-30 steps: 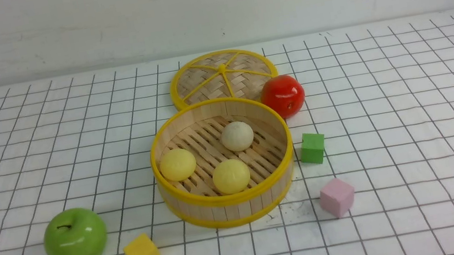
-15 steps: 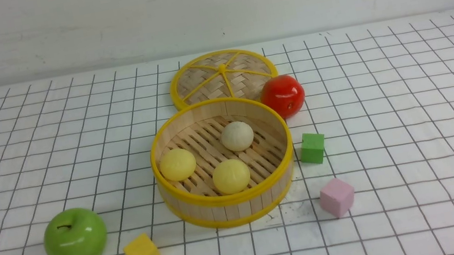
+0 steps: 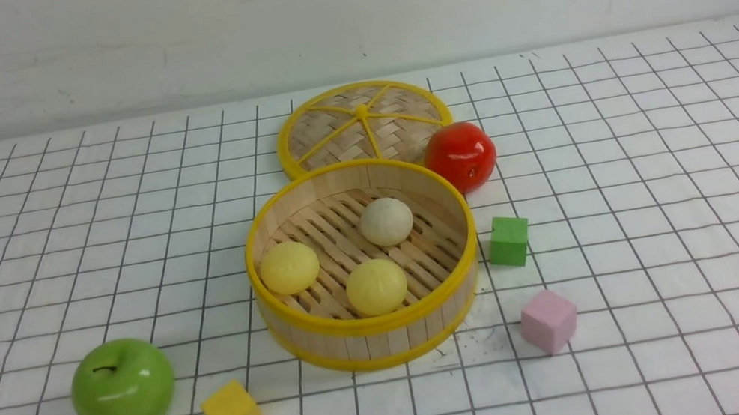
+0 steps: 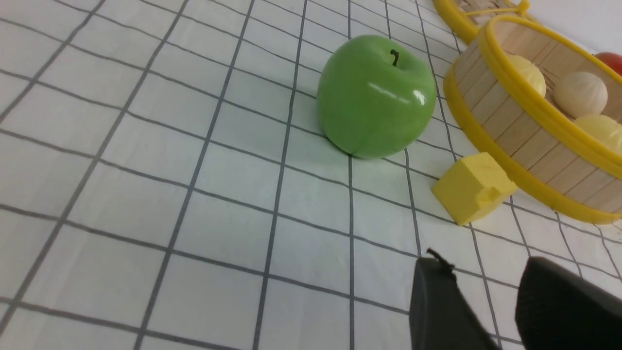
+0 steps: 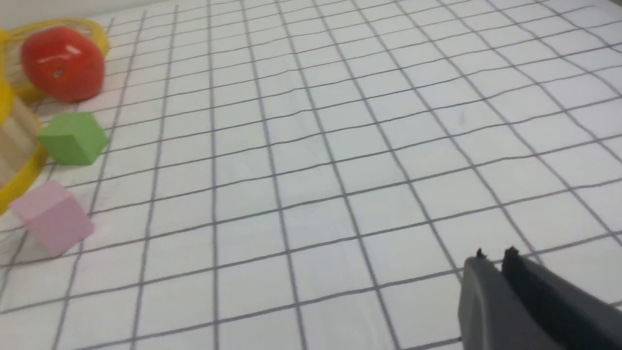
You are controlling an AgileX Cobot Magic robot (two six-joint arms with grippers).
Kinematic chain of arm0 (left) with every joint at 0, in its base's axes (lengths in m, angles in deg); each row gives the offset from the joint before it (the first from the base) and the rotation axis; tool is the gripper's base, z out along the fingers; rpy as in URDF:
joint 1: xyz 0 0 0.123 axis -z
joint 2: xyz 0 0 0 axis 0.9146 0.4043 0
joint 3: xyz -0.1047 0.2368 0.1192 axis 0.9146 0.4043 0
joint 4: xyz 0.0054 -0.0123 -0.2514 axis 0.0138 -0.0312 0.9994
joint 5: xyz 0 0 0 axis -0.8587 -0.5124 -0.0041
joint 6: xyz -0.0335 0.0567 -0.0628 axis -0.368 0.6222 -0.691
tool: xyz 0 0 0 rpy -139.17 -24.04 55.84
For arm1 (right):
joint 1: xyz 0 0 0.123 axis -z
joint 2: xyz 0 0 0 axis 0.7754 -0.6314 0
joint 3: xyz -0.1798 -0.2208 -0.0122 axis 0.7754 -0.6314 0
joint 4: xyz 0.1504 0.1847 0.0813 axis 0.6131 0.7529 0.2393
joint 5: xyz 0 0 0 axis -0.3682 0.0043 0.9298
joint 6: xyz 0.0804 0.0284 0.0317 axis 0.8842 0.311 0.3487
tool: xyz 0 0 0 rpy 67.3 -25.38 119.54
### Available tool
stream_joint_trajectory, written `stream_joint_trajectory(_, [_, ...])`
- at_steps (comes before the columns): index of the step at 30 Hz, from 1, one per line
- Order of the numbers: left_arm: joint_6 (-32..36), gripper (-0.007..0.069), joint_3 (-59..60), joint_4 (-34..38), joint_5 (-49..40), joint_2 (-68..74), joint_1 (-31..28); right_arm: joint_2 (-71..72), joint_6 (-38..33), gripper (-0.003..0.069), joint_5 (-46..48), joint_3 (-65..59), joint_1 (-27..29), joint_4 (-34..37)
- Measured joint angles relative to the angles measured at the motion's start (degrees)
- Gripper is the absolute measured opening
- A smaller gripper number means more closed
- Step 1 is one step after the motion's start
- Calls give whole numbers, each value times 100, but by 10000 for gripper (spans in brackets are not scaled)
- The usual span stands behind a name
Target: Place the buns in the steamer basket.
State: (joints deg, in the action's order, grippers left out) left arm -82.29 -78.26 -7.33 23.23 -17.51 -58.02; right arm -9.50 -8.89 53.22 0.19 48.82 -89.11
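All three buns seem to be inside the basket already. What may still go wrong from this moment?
1. The left gripper is low beside the yellow cube and green apple; a careless retreat may knock them against the steamer basket.
2. The front yellow bun sits near the basket's rim, so a bump might roll it around.
3. The right gripper, almost closed, hovers over bare table; little danger there.

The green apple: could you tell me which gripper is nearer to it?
Left. The left gripper sits just short of the green apple; the right gripper is over bare table beyond the cubes.
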Motion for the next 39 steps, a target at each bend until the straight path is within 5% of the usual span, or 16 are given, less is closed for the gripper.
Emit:
stream_joint_trajectory(5, [0, 238, 0, 0, 0, 0, 0, 0, 0, 55, 15, 0, -595, -199])
stream_joint_trajectory(15, [0, 238, 0, 0, 0, 0, 0, 0, -184, 72, 22, 5, 173, 242])
stream_joint_trajectory(22, [0, 238, 0, 0, 0, 0, 0, 0, -1173, 85, -9, 9, 867, 1043])
stream_joint_trajectory(39, [0, 238, 0, 0, 0, 0, 0, 0, -1340, 99, -21, 9, 944, 1218])
